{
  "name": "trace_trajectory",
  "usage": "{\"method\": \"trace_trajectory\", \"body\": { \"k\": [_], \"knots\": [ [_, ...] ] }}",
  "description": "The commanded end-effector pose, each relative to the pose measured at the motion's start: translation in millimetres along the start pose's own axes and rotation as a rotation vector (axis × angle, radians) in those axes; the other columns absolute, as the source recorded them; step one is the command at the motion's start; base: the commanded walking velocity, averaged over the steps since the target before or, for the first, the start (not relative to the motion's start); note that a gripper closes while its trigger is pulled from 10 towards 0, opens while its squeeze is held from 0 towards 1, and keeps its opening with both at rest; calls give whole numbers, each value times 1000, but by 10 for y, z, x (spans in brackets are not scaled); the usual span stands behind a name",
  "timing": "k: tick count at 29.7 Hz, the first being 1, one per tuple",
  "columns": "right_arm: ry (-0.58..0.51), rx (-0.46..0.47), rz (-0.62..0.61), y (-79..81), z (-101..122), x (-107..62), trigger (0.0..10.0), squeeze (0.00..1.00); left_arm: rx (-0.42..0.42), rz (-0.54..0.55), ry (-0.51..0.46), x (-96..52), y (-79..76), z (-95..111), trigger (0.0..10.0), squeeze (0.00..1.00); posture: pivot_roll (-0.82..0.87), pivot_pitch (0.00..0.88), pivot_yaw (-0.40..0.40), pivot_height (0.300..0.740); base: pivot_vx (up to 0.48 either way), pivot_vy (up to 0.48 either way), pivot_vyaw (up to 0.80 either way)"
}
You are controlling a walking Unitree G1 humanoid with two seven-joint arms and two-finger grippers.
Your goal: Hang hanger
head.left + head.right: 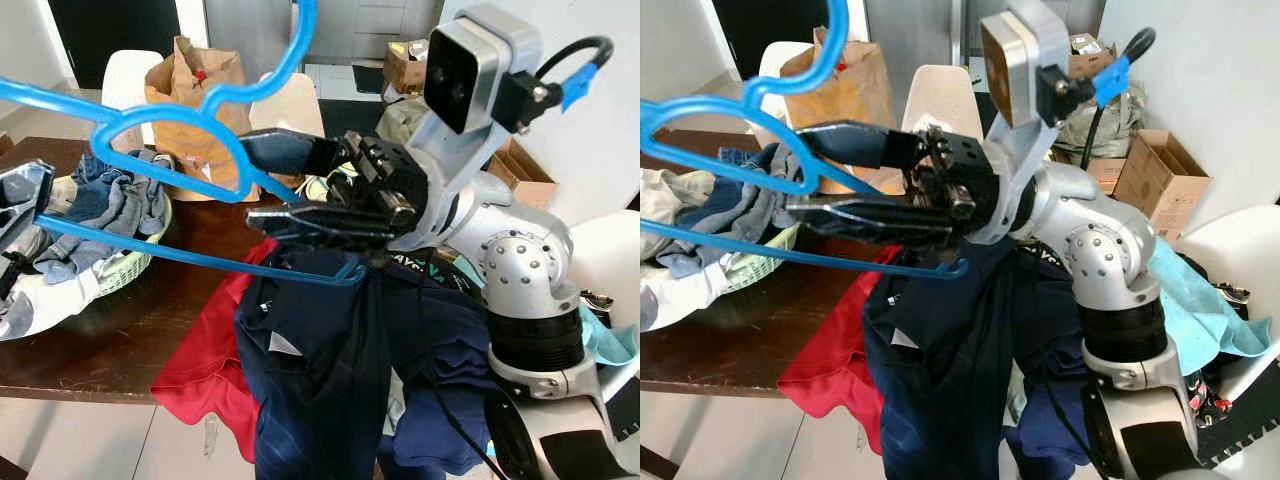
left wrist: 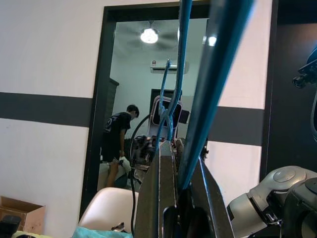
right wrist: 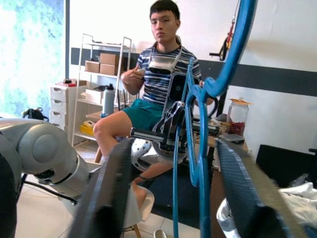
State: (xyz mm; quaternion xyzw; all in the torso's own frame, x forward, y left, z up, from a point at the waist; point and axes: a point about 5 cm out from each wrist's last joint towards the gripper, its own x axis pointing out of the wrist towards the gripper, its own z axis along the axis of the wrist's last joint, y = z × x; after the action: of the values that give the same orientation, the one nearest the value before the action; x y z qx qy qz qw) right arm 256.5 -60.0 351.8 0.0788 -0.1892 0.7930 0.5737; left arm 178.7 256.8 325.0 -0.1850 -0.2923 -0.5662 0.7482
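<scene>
A blue plastic hanger (image 1: 160, 112) is held up over the table, hook pointing upward. A navy shirt (image 1: 320, 370) lies draped over the table edge below it. My left gripper (image 1: 30, 212) at the left edge is shut on the hanger's lower bar; in the left wrist view its fingers (image 2: 163, 173) pinch the blue bar (image 2: 218, 59). My right gripper (image 1: 248, 180) is open. Its two long black fingers straddle the hanger's shoulder without closing on it, and in the right wrist view the hanger (image 3: 233, 54) stands between the spread fingers (image 3: 111, 188).
A dark wooden table (image 1: 90, 340) holds a green basket (image 1: 125, 265) of clothes, a brown paper bag (image 1: 195, 90) and a red cloth (image 1: 210, 370) draped over its edge. White chairs and a cardboard box (image 1: 525, 170) stand behind. A seated person (image 3: 158, 84) faces me.
</scene>
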Motion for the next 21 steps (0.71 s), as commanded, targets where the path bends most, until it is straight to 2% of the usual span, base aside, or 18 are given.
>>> {"method": "trace_trajectory", "body": {
  "k": [1,12,20,21],
  "knots": [
    [-21,1,23,18,40,5,0,0,-10,-10,-12,-3,12,-33,0,0,25,21,-21,740,0,0,0],
    [-2,2,45,30,29,3,0,0,-2,17,-23,2,52,-62,0,0,23,15,-20,740,0,0,0],
    [57,-2,-27,-57,-76,-18,0,0,21,76,-52,14,138,-87,0,0,24,11,-16,740,0,0,0],
    [71,-8,-63,-96,-93,-40,0,0,22,90,-50,9,156,-100,4000,0,25,11,-15,740,0,0,0]
  ]
}}
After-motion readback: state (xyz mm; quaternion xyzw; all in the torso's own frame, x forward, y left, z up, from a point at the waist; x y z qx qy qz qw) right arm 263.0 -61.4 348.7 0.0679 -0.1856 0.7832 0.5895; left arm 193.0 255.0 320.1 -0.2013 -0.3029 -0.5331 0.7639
